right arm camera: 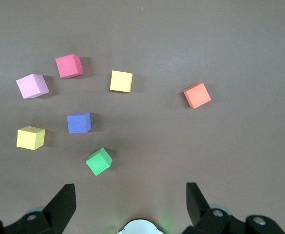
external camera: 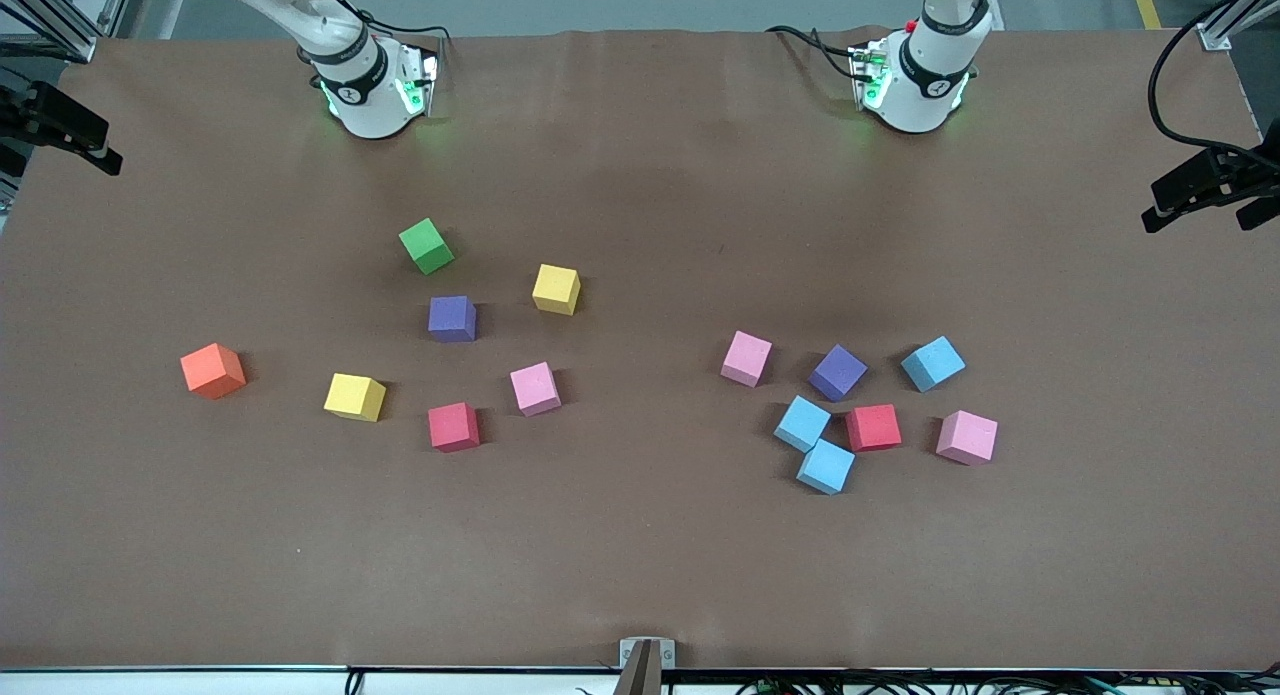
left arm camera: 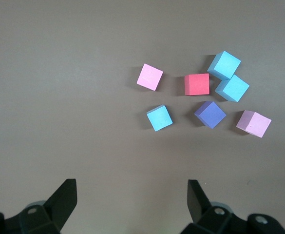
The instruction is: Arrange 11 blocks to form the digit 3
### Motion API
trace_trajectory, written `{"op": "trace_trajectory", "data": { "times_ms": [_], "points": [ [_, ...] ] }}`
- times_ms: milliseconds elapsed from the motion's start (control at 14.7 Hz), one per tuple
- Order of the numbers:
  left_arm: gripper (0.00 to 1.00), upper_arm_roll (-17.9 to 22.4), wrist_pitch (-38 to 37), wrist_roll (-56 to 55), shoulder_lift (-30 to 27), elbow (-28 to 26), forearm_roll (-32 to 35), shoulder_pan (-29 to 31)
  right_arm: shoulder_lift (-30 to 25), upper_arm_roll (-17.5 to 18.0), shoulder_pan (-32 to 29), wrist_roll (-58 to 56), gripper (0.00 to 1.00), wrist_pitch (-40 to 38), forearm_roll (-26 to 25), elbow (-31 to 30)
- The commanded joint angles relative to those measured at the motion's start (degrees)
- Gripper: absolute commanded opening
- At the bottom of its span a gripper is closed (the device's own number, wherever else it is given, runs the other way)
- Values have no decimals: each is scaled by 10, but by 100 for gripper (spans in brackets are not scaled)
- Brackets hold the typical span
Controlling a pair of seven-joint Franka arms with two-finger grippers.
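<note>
There are no words or numbers to read here. The blocks (external camera: 452, 318) have plain sides with nothing written on them. The brown table (external camera: 640, 555) has no label. Each arm has a small dark round mark near its base (external camera: 349, 93), too small to read.

Green cube (external camera: 426, 246), orange cube (external camera: 213, 370) on brown tbl (external camera: 640, 575).

blocks: small matte foam cubes (external camera: 453, 318), soft-looking, no gloss | green foam cube (external camera: 426, 246) and orange foam cube (external camera: 212, 370): same matte finish | counter (external camera: 640, 555): brown matte sheet, smooth, faint creases | hand fingers (left arm camera: 64, 200): black matte plastic | arm bases (external camera: 365, 85): glossy white plastic
</note>
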Motion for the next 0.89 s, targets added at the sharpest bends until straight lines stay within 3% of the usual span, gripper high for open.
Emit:
{"op": "trace_trajectory", "data": {
  "times_ms": [0,409,818],
  "points": [
    [100,1,-1,-3,2,6,-11,0,-8,2,-2,-5,100,-4,2,-4],
    [100,2,-1,-2,19,2,-21,6,-8,-6,-5,-26,100,-1,7,-4],
    [100,-1,-6,-35,84,-21,-20,-3,-8,-2,-3,-17,100,-3,10,-4]
  ]
}}
